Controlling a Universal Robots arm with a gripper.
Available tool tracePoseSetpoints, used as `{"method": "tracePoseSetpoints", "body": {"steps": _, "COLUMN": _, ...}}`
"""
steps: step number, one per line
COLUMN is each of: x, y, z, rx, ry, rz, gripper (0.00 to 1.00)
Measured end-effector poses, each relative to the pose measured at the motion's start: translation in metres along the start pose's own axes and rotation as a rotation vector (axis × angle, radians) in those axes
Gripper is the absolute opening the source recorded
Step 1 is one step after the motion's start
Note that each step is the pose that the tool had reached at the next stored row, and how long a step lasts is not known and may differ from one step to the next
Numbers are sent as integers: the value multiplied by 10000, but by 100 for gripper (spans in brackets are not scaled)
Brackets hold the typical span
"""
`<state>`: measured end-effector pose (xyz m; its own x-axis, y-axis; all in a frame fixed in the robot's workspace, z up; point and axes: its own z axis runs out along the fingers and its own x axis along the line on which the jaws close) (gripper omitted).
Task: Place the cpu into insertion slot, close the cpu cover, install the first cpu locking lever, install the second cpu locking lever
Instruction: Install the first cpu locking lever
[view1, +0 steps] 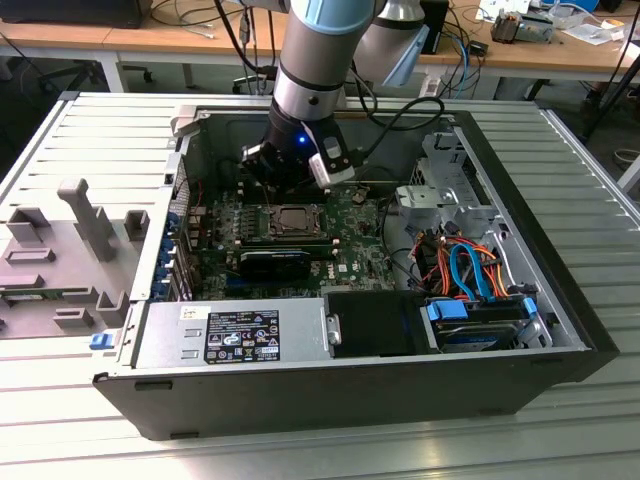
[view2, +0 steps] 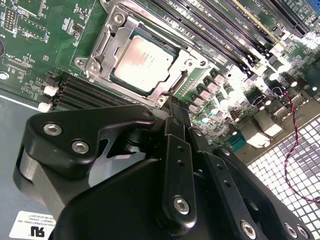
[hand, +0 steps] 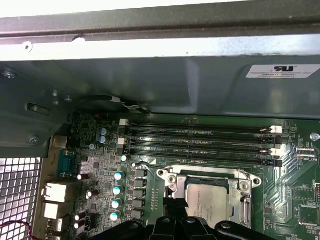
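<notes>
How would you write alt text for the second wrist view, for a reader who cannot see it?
A silvery cpu sits in the insertion slot on a green motherboard, framed by the closed metal cpu cover. The black gripper hangs just beside the socket, jaws together and empty. Long dark memory slots run past the socket.

this is a robotics or electronics lab. an open desktop computer case (view1: 420, 300) lies on its side on a ribbed metal table (view1: 90, 130), its motherboard (view1: 330, 250) exposed, with a robot arm (view1: 315, 60) reaching down into it. at the exterior view's nine o'clock sits a grey fixture (view1: 70, 250) with upright blocks. along the twelve o'clock edge run wooden workbenches (view1: 530, 55) strewn with cables (view1: 462, 60), small parts and papers. dark flooring shows beneath them.
</notes>
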<state>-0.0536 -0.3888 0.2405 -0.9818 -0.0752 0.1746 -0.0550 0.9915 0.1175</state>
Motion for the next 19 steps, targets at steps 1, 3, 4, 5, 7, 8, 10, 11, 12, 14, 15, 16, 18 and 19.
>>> {"method": "tracePoseSetpoints", "body": {"steps": 1, "x": 0, "y": 0, "z": 0, "rx": 5, "ry": 4, "rz": -30, "gripper": 11}}
{"method": "tracePoseSetpoints", "body": {"steps": 3, "x": 0, "y": 0, "z": 0, "rx": 13, "ry": 8, "rz": -70, "gripper": 11}}
{"method": "tracePoseSetpoints", "body": {"steps": 4, "x": 0, "y": 0, "z": 0, "rx": 16, "ry": 10, "rz": -89, "gripper": 11}}
{"method": "tracePoseSetpoints", "body": {"steps": 5, "x": 0, "y": 0, "z": 0, "rx": 22, "ry": 15, "rz": -122, "gripper": 11}}
{"method": "tracePoseSetpoints", "body": {"steps": 7, "x": 0, "y": 0, "z": 0, "rx": 30, "ry": 19, "rz": -162, "gripper": 11}}
{"method": "tracePoseSetpoints", "body": {"steps": 8, "x": 0, "y": 0, "z": 0, "rx": 35, "ry": 23, "rz": -195, "gripper": 11}}
{"method": "tracePoseSetpoints", "body": {"steps": 10, "x": 0, "y": 0, "z": 0, "rx": 47, "ry": 31, "rz": -262, "gripper": 11}}
{"method": "tracePoseSetpoints", "body": {"steps": 11, "x": 0, "y": 0, "z": 0, "rx": 51, "ry": 34, "rz": -282, "gripper": 11}}
{"method": "tracePoseSetpoints", "body": {"steps": 12, "x": 0, "y": 0, "z": 0, "rx": 56, "ry": 37, "rz": -310, "gripper": 11}}
{"method": "tracePoseSetpoints", "body": {"steps": 14, "x": 0, "y": 0, "z": 0, "rx": 69, "ry": 46, "rz": -387, "gripper": 11}}
{"method": "tracePoseSetpoints", "body": {"steps": 15, "x": 0, "y": 0, "z": 0, "rx": 73, "ry": 49, "rz": -406, "gripper": 11}}
{"method": "tracePoseSetpoints", "body": {"steps": 16, "x": 0, "y": 0, "z": 0, "rx": 77, "ry": 51, "rz": -428, "gripper": 11}}
{"method": "tracePoseSetpoints", "body": {"steps": 18, "x": 0, "y": 0, "z": 0, "rx": 85, "ry": 57, "rz": -474, "gripper": 11}}
{"method": "tracePoseSetpoints", "body": {"steps": 19, "x": 0, "y": 0, "z": 0, "rx": 90, "ry": 60, "rz": -504, "gripper": 11}}
